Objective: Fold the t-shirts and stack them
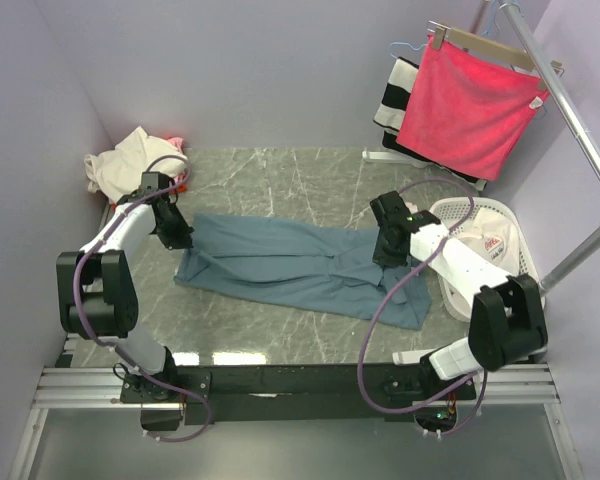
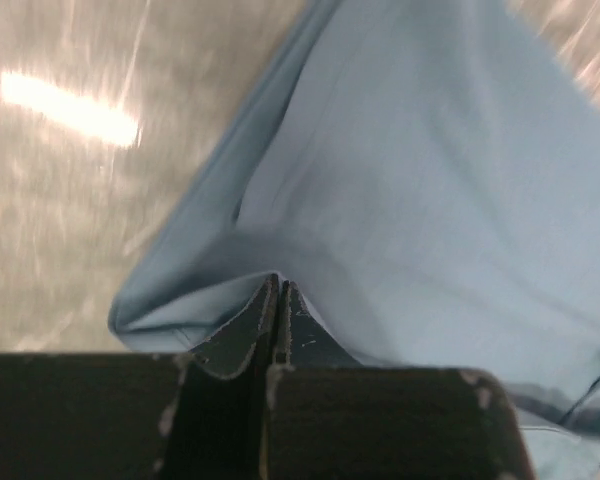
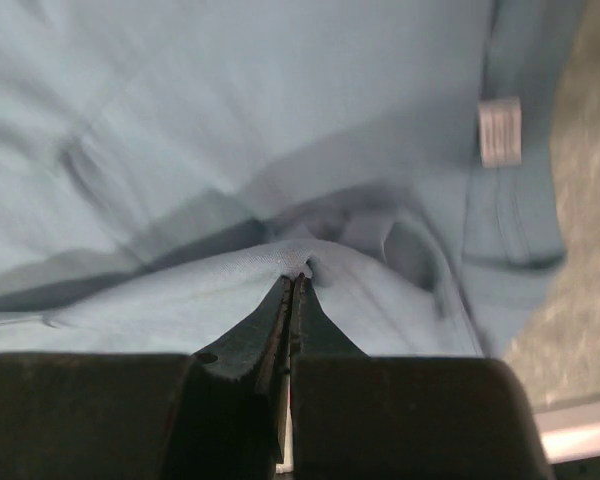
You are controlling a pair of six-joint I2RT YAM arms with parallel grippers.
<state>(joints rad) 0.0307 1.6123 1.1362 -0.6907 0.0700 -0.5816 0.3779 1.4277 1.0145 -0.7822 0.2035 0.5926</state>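
Both claws are pinched fully shut on cloth. Your left claw [image 2: 278, 290] grips a raised fold at the left end of the blue-grey t-shirt [image 1: 300, 265], and your right claw [image 3: 298, 280] grips a puckered ridge near its right end. Lift both together at equal height and hold the span taut, so the edge carries over without dragging or bunching. The shirt lies long and narrow across the middle of the table [image 1: 280, 165], soft and creased, its label [image 3: 499, 130] showing.

Dusty blue-grey t-shirt [image 1: 300, 265], bright pink-red towel [image 1: 467, 110], black-and-white striped cloth [image 1: 390, 95], grey marbled table [image 1: 280, 170]
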